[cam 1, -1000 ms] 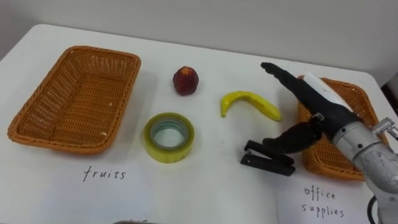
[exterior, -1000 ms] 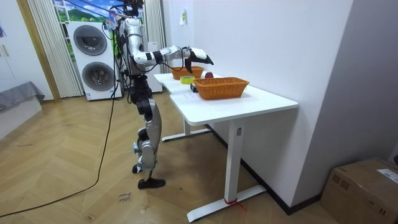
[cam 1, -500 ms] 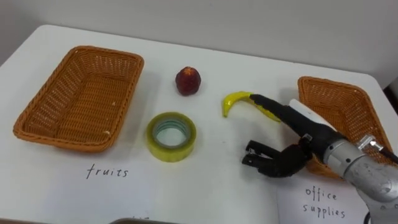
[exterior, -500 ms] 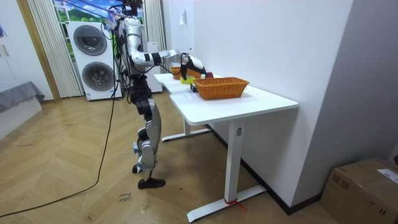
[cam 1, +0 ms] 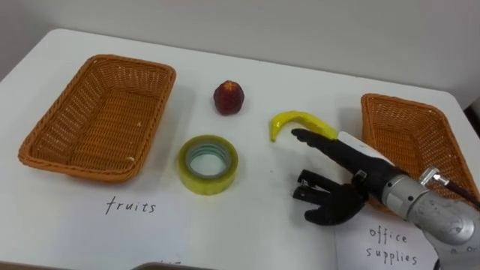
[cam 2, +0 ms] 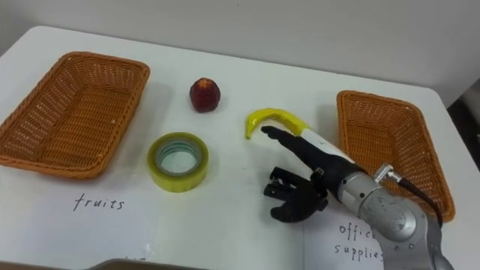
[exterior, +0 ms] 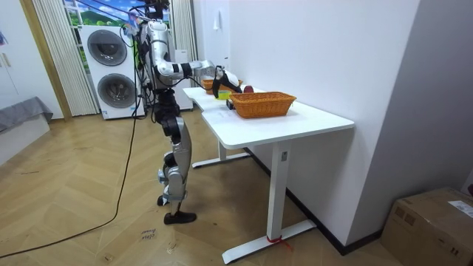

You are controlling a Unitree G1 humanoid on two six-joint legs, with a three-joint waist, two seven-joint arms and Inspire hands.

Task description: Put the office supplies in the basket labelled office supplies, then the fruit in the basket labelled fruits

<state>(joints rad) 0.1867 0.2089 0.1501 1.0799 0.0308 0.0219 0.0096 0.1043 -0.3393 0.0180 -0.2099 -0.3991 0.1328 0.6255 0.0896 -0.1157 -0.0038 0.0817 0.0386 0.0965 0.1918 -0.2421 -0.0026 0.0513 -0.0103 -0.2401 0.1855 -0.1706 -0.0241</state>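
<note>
A black stapler (cam 1: 306, 187) lies on the white table (cam 1: 255, 225), front right. My right hand (cam 1: 352, 176) has come down over it. Its fingers (cam 1: 319, 142) stretch straight out past the stapler's far side towards the banana (cam 1: 298, 121), and the thumb (cam 1: 330, 212) sits bent at the stapler's near side, so most of the stapler is hidden. A yellow tape roll (cam 1: 208, 164) lies in the middle, with a red fruit (cam 1: 228, 97) behind it. The fruit basket (cam 1: 97, 116) stands at the left. At the right is the office-supplies basket (cam 1: 409, 142). Both baskets hold nothing.
Handwritten labels lie in front of each basket, one at the left (cam 1: 131, 205) and one at the right (cam 1: 390, 244). The table's far edge runs along a wall. In the room view the robot stands at the left side of the table (exterior: 281, 125), its right arm (exterior: 196, 68) stretched over it.
My right hand has moved from above the right basket's left side down and towards me, onto the stapler. The camera has shifted slightly.
</note>
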